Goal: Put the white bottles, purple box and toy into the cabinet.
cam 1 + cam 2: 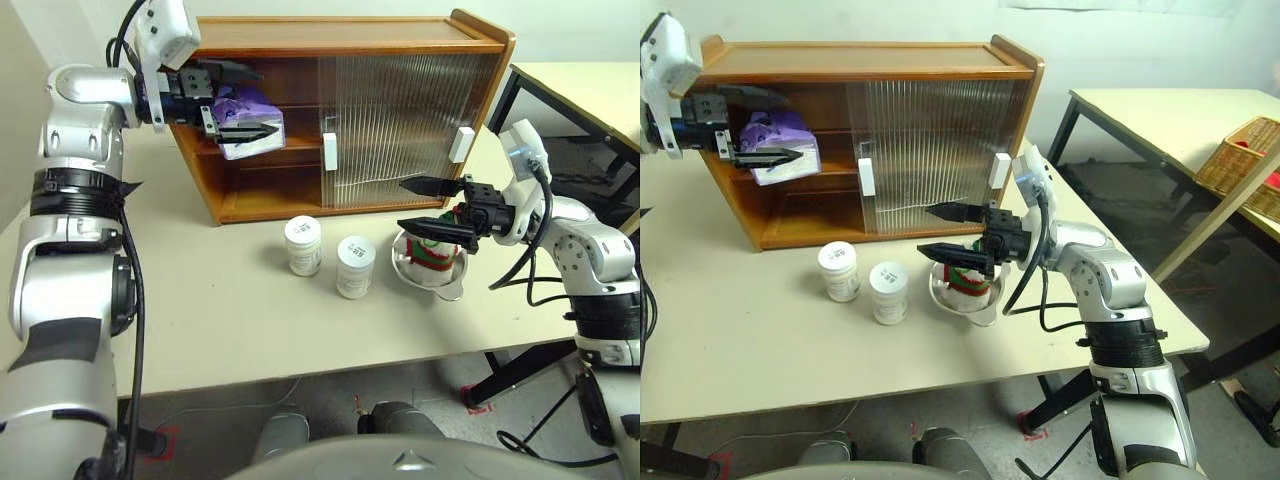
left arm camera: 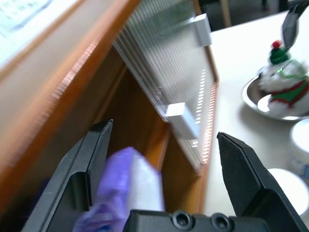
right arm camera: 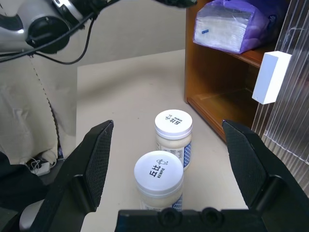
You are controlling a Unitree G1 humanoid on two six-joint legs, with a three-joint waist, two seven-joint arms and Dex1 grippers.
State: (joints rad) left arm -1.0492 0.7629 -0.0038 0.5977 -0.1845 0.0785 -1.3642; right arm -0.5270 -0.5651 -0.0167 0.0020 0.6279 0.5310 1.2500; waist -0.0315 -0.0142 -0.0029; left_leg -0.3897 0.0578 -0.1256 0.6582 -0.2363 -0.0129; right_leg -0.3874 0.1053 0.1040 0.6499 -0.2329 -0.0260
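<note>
Nearby, toy (image 1: 432, 250) in steel bowl (image 1: 447, 283), 2 white bottles (image 1: 303, 245)

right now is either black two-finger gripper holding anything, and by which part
Nothing is held. The left gripper stands open by the lavender tissue pack; the right gripper is open too.

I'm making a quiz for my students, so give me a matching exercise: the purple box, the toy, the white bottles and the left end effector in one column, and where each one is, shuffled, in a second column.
Things:
1. purple box
2. toy
3. white bottles
4. left end effector

Places:
A. on the table, in front of the cabinet
B. open, at the cabinet's open side
C. in the steel bowl
D. on the cabinet's middle shelf

Pairs: 1-D, 2-C, 3-A, 4-B
</note>
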